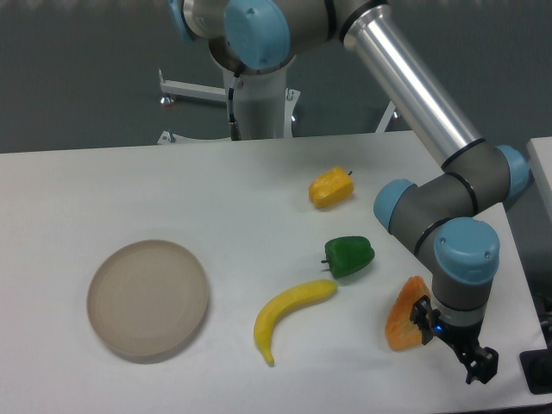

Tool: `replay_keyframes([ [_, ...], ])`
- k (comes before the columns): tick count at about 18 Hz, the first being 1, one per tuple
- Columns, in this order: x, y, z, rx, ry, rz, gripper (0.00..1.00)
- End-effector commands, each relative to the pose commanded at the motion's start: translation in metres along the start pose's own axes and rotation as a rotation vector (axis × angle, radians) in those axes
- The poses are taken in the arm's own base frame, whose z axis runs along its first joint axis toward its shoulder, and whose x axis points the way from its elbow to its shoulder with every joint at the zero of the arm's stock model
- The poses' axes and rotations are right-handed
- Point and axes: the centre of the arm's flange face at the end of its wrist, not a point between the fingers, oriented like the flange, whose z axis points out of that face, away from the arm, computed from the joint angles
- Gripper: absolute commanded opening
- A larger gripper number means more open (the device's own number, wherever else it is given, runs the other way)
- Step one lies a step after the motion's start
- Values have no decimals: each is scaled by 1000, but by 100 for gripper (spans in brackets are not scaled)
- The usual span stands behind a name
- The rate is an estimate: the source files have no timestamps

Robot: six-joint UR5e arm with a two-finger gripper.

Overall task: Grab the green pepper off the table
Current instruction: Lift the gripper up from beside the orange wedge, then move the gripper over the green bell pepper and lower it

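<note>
While claw (477, 366) hovers, green pepper (349, 256) untouched

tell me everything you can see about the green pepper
The small glossy dark-green bell pepper looks lumpy and rounded, with a short stem poking out on its left side. It lies on its side on the large flat white tabletop, right of centre. The yellow banana lies just below it, its upper tip close to the pepper; contact cannot be told. Nothing grips it: the two-finger gripper hangs apart, lower right.
</note>
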Motion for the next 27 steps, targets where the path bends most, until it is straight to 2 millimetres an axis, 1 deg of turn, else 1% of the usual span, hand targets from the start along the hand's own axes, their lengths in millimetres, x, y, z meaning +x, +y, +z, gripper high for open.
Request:
replay_keyframes([
  [1, 2, -2, -4, 9, 14, 0, 100],
  [5, 11, -3, -36, 30, 88, -6, 100],
  [6, 18, -4, -47, 23, 127, -5, 100],
  [8, 30, -2, -59, 19, 164, -3, 100],
  [9, 40, -1, -66, 16, 180, 2, 100],
  [13, 78, -7, -67, -7, 295, 25, 100],
  [15, 83, -8, -72, 2, 307, 46, 100],
  [18, 104, -12, -62, -5, 354, 93, 100],
  [19, 112, -10, -60, -8, 369, 112, 100],
  [20, 119, -9, -54, -25, 382, 133, 100],
  [21, 125, -5, -53, -60, 389, 162, 100],
  [22, 131, -10, -49, -75, 396, 179, 100],
  [23, 135, -12, -45, -80, 401, 184, 100],
  [27, 141, -11, -42, -93, 414, 190, 100],
])
